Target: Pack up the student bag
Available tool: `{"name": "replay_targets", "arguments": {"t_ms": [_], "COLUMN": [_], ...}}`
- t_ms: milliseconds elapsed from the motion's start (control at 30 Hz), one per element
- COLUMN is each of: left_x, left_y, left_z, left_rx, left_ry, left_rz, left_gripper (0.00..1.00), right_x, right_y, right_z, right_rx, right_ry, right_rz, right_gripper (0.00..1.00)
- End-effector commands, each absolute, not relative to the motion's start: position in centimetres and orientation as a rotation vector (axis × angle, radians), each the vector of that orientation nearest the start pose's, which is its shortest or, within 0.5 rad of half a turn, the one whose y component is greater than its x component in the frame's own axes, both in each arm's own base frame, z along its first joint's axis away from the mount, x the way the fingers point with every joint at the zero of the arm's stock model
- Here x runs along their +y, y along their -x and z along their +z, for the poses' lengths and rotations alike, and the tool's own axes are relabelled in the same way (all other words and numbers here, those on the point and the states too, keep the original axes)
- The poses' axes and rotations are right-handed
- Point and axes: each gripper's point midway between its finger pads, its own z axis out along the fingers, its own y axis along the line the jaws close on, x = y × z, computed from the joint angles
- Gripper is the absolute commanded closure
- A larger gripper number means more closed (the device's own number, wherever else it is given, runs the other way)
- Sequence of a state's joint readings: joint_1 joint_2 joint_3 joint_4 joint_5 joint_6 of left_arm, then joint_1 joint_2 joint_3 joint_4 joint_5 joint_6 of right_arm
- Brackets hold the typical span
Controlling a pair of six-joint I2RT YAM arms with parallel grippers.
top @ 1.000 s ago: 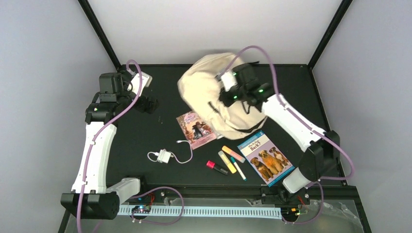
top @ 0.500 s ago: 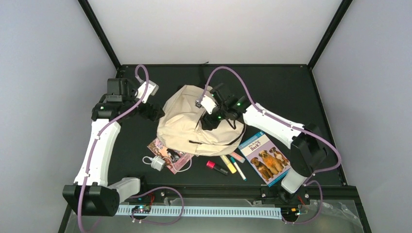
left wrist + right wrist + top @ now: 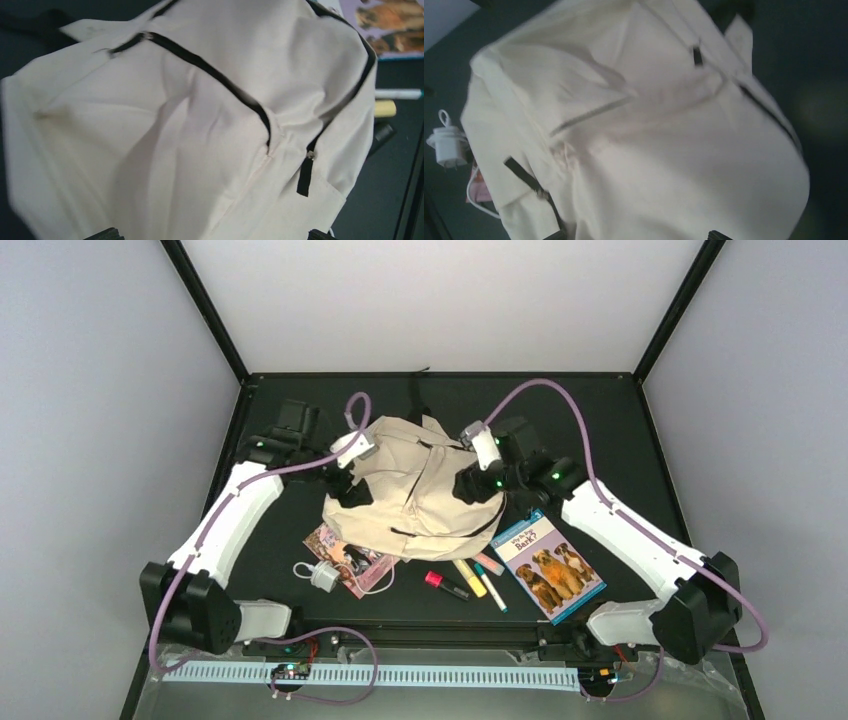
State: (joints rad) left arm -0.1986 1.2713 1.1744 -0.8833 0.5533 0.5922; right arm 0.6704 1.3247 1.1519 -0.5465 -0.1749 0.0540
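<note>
Student bag (image 3: pixel 415 495) lies flat mid-table on the black tabletop (image 3: pixel 600 420), front pocket up and dark zippers showing, with a black strap poking out at its far edge. Left gripper (image 3: pixel 345 490) sits over the bag's left edge. In the left wrist view its jaws are spread wide, fingertips (image 3: pixel 107 235) far apart at the frame bottom, cream fabric below them and nothing pinched. Right gripper (image 3: pixel 472 488) sits over the bag's right side. In the right wrist view its jaws are also apart, fingertips (image 3: pixel 718 235) either side of plain fabric, with no grip visible. Can't tell whether either one touches the cloth. A pink booklet (image 3: pixel 345 560) is partly tucked under the bag's near-left corner, and a white charger (image 3: pixel 322 575) with its cable lies on or against the booklet. Just beside the bag's near edge is a cluster: red-capped marker (image 3: pixel 446 585), yellow highlighter (image 3: pixel 470 578), thin teal-tipped pen (image 3: pixel 492 590) and a pink-orange highlighter (image 3: pixel 488 563) close to the bag hem. A blue dog book (image 3: pixel 547 565) lies to the right of the markers, its top corner near the bag's lower right side.
</note>
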Motion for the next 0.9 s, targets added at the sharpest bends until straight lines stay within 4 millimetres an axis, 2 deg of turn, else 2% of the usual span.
{"name": "replay_targets", "arguments": {"t_ms": [0, 67, 167, 233, 300, 367, 467, 600, 667, 767, 800, 867], "left_x": [-17.7, -18.5, -19.4, -20.3, -21.0, -21.6, -21.7, -21.8, -21.9, -21.9, -21.9, -21.9], "left_y": [-27.1, -26.9, -29.1, -30.3, -30.6, -30.4, -30.3, -30.6, -30.6, -29.9, -29.6, -28.9], "left_z": [18.6, 16.7, 15.1, 15.2, 14.9, 13.9, 11.6, 10.2, 9.9, 9.4, 9.3, 9.2], "left_rx": [2.019, 1.952, 1.923, 1.912, 1.884, 1.852, 1.838, 1.848, 1.86, 1.886, 1.89, 1.896], "left_ry": [-1.447, -1.551, -1.576, -1.562, -1.586, -1.633, -1.701, -1.719, -1.721, -1.74, -1.748, -1.765], "left_rz": [-0.594, -0.54, -0.417, -0.399, -0.402, -0.376, -0.303, -0.273, -0.277, -0.309, -0.322, -0.348], "left_gripper": [0.01, 0.01, 0.01, 0.01, 0.01, 0.01, 0.01, 0.02, 0.07, 0.25, 0.33, 0.6], "right_x": [23.8, 22.3, 20.0, 19.0, 18.5, 18.9, 20.6, 22.2, 22.3, 22.3, 22.2, 21.9], "right_y": [-26.4, -25.9, -25.7, -25.7, -25.8, -26.4, -27.2, -28.7, -29.3, -30.2, -30.4, -31.0], "right_z": [17.3, 15.2, 12.8, 11.8, 10.9, 10.5, 10.6, 11.1, 10.7, 10.8, 10.9, 11.4], "right_rx": [2.446, 2.528, 2.63, 2.658, 2.655, 2.638, 2.592, 2.549, 2.572, 2.581, 2.574, 2.555], "right_ry": [0.635, 0.562, 0.415, 0.326, 0.254, 0.186, 0.156, 0.173, 0.185, 0.19, 0.189, 0.182], "right_rz": [0.546, 0.494, 0.461, 0.474, 0.526, 0.648, 0.859, 0.986, 0.968, 0.962, 0.965, 0.966], "right_gripper": [0.26, 0.26, 0.24, 0.15, 0.06, 0.05, 0.05, 0.06, 0.12, 0.31, 0.39, 0.62]}}
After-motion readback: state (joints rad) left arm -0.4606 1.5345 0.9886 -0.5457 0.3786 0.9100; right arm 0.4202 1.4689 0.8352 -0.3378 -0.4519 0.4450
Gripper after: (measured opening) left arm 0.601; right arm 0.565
